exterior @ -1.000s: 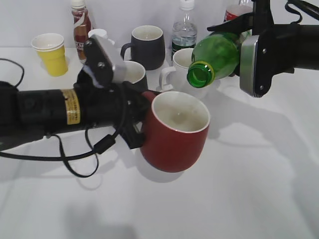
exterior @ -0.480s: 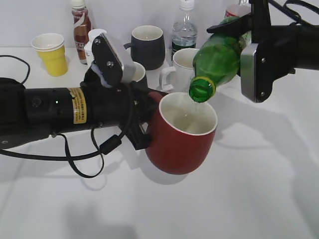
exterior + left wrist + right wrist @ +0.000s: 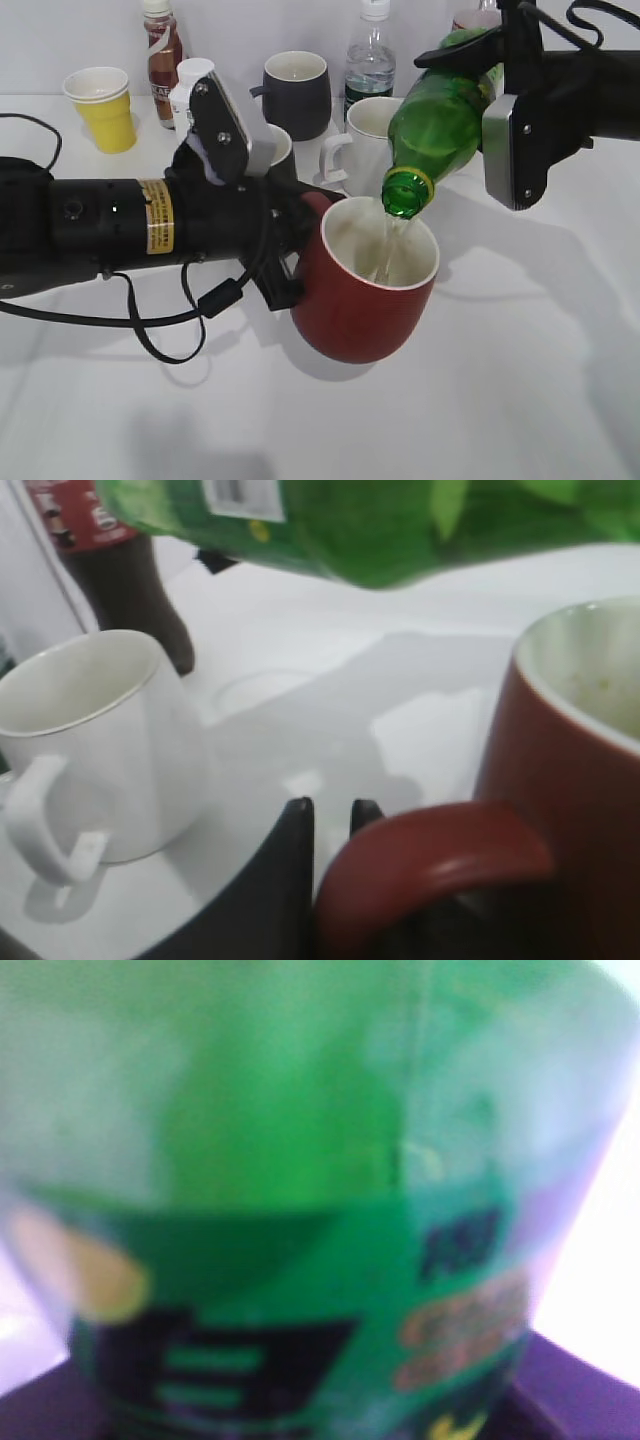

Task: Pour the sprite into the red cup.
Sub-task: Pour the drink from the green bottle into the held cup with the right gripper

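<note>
Exterior view: the green bottle (image 3: 442, 108) is tilted steeply, its long axis running from upper right down to lower left, its open mouth pointing down over the red cup (image 3: 365, 290). A thin clear stream falls from the mouth into the cup's white inside. The bottle is up in the air toward the far right of the surface (image 3: 520, 380), grasped around its body by the right claw (image 3: 505, 100); in the right wrist view the blurred green label (image 3: 300, 1340) fills the frame, pressed close between the fingers.

The red cup is lifted off the surface near its middle, leaning slightly, rim toward the bottle. The left claw (image 3: 285, 250) is clenched on its handle (image 3: 430, 860); the left wrist view shows two dark fingertips (image 3: 295, 825) right beside the red loop.

Behind, toward the far edge, I count two black mugs: one (image 3: 298, 92) in the open, one (image 3: 272, 150) partly hidden by the left arm. One white mug (image 3: 362, 140) stands just behind the red cup. One yellow paper cup (image 3: 101, 108) sits at the far left corner, with one brown bottle (image 3: 161, 55) near it, one clear bottle (image 3: 371, 60) at the far middle, and one dark bottle (image 3: 115, 570) with a red label beyond the white mug.
</note>
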Robot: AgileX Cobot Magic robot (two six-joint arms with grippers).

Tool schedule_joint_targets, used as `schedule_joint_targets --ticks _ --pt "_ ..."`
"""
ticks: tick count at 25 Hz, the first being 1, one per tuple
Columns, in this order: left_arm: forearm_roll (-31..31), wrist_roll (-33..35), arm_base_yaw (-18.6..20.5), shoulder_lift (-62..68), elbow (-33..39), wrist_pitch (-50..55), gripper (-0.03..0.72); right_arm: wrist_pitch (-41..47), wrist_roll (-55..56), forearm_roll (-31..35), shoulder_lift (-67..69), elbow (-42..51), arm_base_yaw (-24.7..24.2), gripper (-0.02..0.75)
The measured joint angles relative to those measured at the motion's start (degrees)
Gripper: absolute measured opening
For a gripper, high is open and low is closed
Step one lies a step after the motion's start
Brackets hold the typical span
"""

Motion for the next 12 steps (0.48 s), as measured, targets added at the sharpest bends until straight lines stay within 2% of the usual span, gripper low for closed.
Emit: schedule_joint_targets --ticks 12 --pt "0.32 0.00 0.00 0.00 0.00 -0.33 0.082 0.02 -2.67 1.53 0.00 0.00 0.00 0.414"
